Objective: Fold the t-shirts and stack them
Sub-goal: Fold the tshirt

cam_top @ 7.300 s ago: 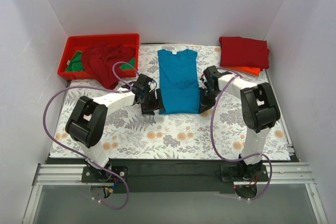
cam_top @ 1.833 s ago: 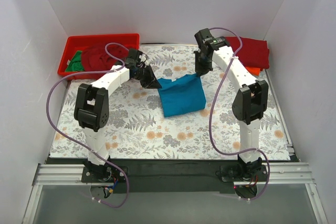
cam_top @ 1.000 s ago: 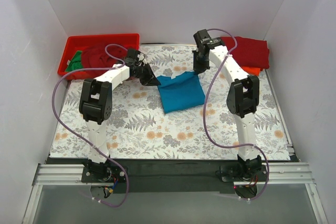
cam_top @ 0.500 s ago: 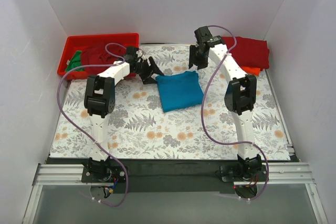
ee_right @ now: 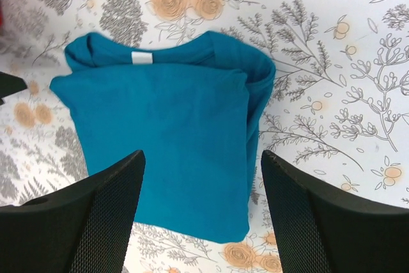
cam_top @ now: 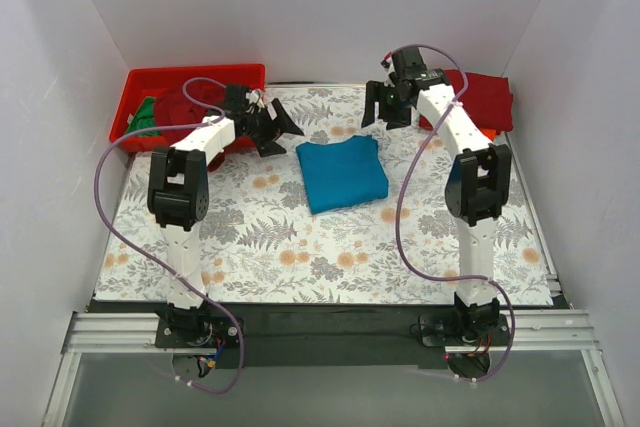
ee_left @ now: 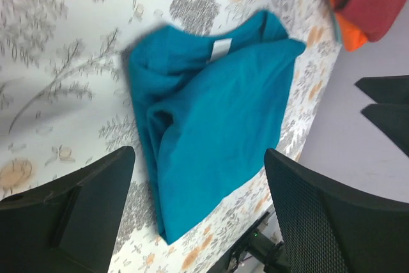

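High rear overview, close downward wrist views — shared teal t-shirt (cam_top: pixel 342 175)

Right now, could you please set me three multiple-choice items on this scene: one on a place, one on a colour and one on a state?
1. Where does the folded teal t-shirt lie?
A in the tray; B on the floral table; C draped over an arm.
2. What colour is the shirt under the dark red shirt at far right?
A green; B orange; C teal.
3. How do the left fingers and right fingers stand?
A shut on the teal t-shirt; B shut on nothing; C open, holding nothing.

1 B: it lies flat on the pattern.
2 B: the orange shirt shows its edge beneath.
3 C: both wrist views show wide gaps.
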Controlling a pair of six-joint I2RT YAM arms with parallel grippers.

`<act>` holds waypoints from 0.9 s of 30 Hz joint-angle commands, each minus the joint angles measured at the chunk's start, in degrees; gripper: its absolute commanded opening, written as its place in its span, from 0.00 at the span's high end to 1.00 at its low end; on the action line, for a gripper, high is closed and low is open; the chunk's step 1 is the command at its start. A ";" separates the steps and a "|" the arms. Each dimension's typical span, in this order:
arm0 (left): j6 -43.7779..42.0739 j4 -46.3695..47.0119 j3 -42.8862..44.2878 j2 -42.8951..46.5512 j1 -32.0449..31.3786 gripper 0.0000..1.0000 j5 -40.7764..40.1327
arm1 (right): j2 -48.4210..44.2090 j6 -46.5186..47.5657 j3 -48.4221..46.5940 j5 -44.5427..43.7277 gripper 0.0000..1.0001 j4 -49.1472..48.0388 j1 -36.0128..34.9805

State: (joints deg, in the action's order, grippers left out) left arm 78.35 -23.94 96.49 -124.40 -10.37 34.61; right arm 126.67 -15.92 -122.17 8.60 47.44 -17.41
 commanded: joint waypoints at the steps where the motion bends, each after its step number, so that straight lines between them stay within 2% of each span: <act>1: -2.05 -0.75 -4.37 6.62 -1.31 0.19 -1.12 | -5.29 3.53 4.30 5.98 0.20 -3.23 0.18; 10: -5.39 -1.98 -10.88 12.68 -6.14 0.19 -8.32 | -10.91 5.46 18.80 12.75 0.19 -8.85 1.24; 16: -6.63 -3.65 -11.67 12.52 -9.57 0.21 -13.07 | -13.90 7.31 27.24 16.35 0.19 -12.36 3.26; 21: -7.68 -5.93 -10.53 10.15 -11.42 0.27 -16.59 | -14.09 8.27 32.07 18.99 0.19 -13.95 5.72; 27: -8.03 -8.13 -9.56 8.12 -11.95 0.38 -19.49 | -12.07 9.59 33.40 20.84 0.19 -14.74 6.77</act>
State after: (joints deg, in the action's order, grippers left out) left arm 71.48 -30.06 85.23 -116.07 -22.44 18.50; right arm 115.22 -8.23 -88.99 26.35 35.31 -10.57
